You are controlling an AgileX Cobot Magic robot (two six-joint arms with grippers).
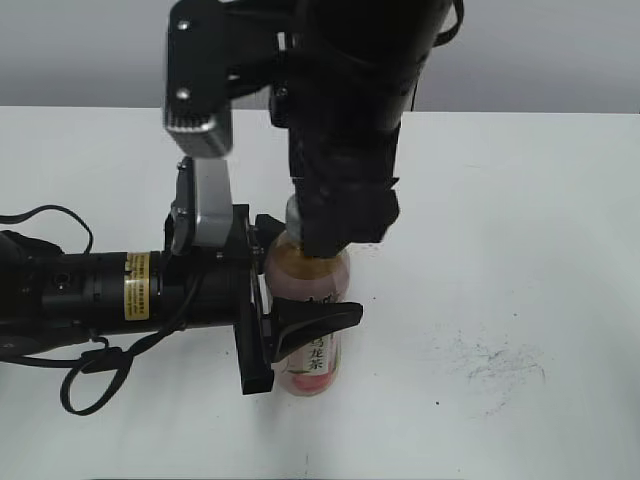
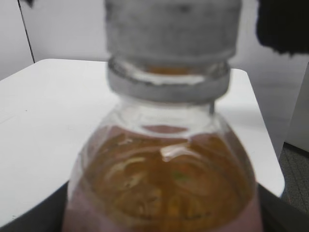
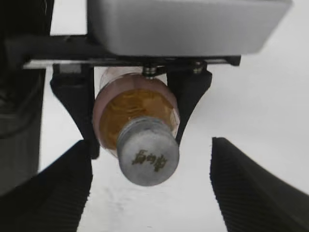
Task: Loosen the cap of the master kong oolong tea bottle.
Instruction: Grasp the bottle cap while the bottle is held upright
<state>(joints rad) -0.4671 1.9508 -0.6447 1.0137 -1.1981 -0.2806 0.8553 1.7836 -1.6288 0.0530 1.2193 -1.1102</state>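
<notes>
Right gripper (image 3: 147,188): released, ribbed fingers (image 3: 251,188) spread wide at the lower corners of the right wrist view, cap (image 3: 148,152) centred between them, untouched. Directly above the cap in the exterior view, hence nearer than the other arm; bottle axis upright, approach along it. Left gripper (image 1: 262,310): clenched on the master kong oolong tea bottle (image 1: 312,330) at frame centre. Cap grey-white, round, dark mark on top; amber tea, pink label, white table (image 1: 520,250).

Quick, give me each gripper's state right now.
Left gripper: shut on the master kong oolong tea bottle, clamping its body.
Right gripper: open, fingers spread either side of the cap, not touching it.
</notes>
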